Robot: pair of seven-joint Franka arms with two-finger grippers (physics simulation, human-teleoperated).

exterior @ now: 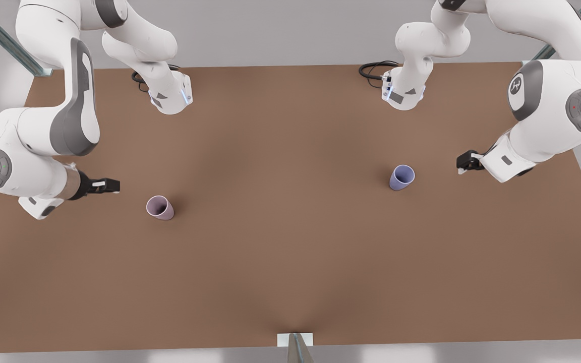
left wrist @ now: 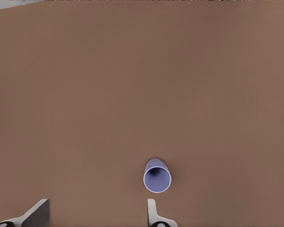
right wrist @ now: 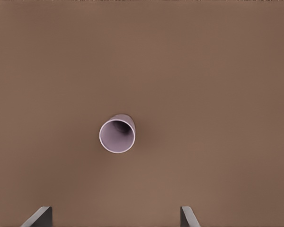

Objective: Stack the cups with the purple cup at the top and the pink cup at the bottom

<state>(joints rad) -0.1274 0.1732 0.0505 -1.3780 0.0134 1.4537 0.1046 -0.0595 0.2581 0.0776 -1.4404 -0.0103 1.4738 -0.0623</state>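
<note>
Both cups stand upright, mouths up: pink cup (exterior: 160, 207) near the right gripper (right wrist: 114, 218), purple cup (exterior: 401, 177) near the left gripper (left wrist: 95, 213). Both grippers are spread wide, holding nothing (the wrist views look down into each dark cup interior).

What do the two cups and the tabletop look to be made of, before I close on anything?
Pink cup: smooth matte, no gloss or grain; probably plastic, possibly unglazed ceramic. Purple cup: same matte, thin-rimmed look, likely the same material. Table: flat uniform brown, no grain or shine; could be laminate or board.

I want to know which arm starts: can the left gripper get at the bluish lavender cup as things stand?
Probably yes: the left gripper is open beside the upright purple cup, with bare brown table between them.
</note>
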